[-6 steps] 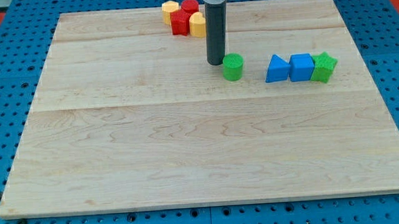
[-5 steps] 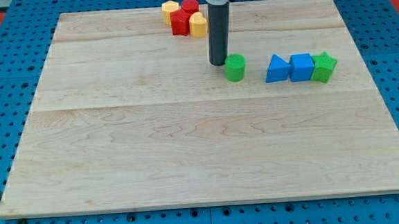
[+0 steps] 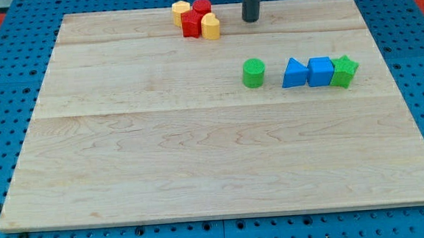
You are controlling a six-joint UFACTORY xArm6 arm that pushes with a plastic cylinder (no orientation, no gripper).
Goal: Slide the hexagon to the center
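The yellow hexagon point(image 3: 181, 11) lies at the view's top of the wooden board point(image 3: 126, 168), at the left end of a tight cluster with a red cylinder point(image 3: 202, 6), a red block point(image 3: 191, 24) and a second yellow block point(image 3: 210, 27). My tip point(image 3: 251, 19) stands near the board's top edge, to the right of that cluster and apart from it. It is well beyond the green cylinder point(image 3: 253, 73).
A blue triangle point(image 3: 293, 73), a blue cube point(image 3: 320, 72) and a green star-shaped block point(image 3: 344, 71) sit in a touching row right of the green cylinder. Blue pegboard point(image 3: 3, 87) surrounds the board.
My tip has moved from beside the green cylinder's upper left up the view and to the right, to near the board's top edge. The green cylinder ended slightly right of its first position.
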